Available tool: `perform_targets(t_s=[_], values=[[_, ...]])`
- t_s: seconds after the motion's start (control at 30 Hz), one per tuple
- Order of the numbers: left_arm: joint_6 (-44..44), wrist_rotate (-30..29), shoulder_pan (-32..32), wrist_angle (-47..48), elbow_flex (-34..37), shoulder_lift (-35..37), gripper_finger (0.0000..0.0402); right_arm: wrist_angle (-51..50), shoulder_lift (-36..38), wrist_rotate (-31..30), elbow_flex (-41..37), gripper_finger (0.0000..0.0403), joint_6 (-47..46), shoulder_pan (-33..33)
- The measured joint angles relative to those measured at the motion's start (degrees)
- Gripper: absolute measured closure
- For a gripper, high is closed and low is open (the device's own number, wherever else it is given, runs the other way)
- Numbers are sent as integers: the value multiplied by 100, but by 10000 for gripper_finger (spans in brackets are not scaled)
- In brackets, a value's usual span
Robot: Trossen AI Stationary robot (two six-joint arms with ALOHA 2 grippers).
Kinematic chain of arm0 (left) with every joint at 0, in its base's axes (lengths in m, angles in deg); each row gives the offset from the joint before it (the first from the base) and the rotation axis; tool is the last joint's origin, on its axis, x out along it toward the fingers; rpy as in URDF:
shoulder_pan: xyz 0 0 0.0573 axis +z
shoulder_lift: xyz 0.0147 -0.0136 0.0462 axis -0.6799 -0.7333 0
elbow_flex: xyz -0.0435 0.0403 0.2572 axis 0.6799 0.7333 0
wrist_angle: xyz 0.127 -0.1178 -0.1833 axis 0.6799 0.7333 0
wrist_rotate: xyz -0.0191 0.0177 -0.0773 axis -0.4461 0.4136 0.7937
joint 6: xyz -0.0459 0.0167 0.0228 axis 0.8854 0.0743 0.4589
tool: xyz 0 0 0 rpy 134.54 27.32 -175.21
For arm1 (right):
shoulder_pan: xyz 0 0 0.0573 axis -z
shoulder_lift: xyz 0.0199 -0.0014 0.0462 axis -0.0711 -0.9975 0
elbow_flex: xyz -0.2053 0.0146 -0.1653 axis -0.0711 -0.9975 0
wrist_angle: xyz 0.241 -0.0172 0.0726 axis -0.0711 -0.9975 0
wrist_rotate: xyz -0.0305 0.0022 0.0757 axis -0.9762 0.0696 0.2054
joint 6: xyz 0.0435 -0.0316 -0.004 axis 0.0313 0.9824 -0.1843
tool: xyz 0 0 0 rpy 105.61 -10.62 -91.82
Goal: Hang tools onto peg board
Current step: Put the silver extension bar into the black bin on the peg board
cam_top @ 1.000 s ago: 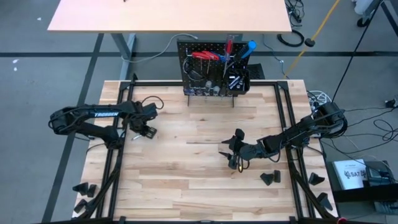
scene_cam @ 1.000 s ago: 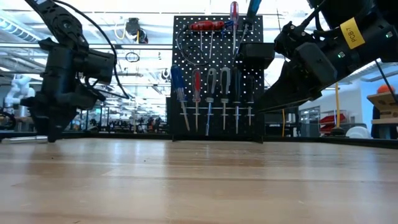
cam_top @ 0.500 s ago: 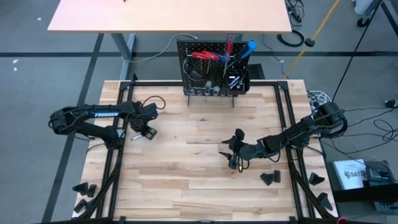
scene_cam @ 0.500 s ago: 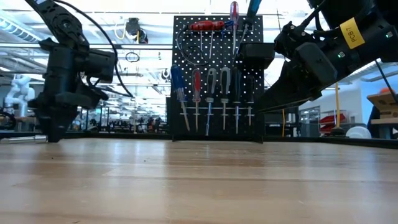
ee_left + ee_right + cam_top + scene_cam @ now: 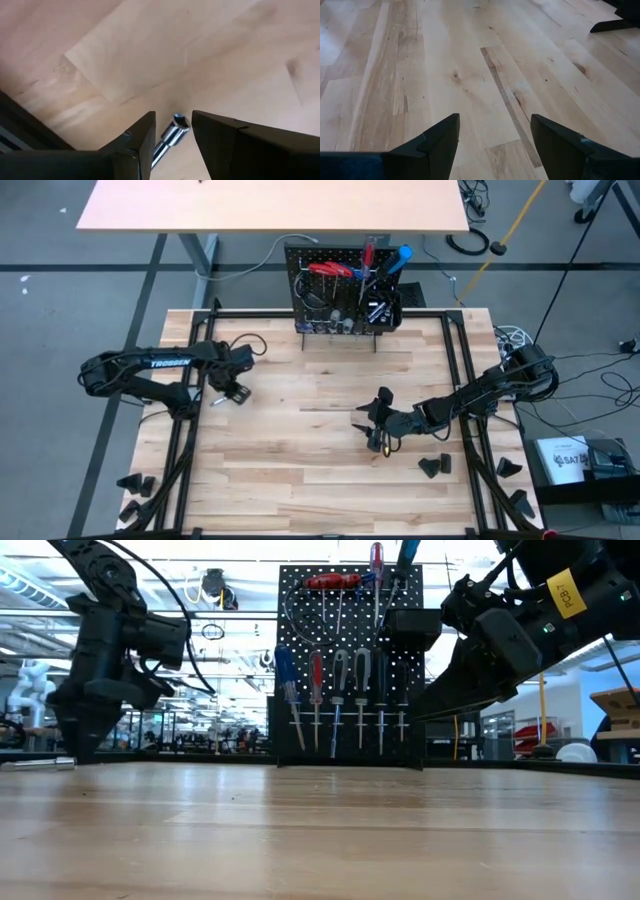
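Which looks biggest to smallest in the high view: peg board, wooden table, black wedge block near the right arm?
1. wooden table
2. peg board
3. black wedge block
The gaps are clear, no ties.

A: What is blocking the far edge?
B: The peg board (image 5: 345, 290) is standing there upright, tools (image 5: 340, 700) hanging across its face.
A: And mid-table?
B: Bare wood is lying open between both arms. Black wedge blocks (image 5: 433, 467) are sitting near the right and left near corners.
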Motion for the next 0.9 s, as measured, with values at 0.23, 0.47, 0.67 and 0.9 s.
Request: perform_targets(t_s=[0.23, 0.47, 0.67, 0.9], values=[[-242, 196, -226, 441, 0, -1, 265, -2, 2, 0, 0, 165, 4, 0], [-251, 245, -582, 440, 19, -1, 265, -11, 2, 0, 0, 165, 9, 1], [-191, 188, -911, 116, 241, -1, 265, -11, 2, 0, 0, 165, 9, 0], [-39, 151, -1317, -284, 446, 9, 265, -8, 2, 0, 0, 165, 9, 0]])
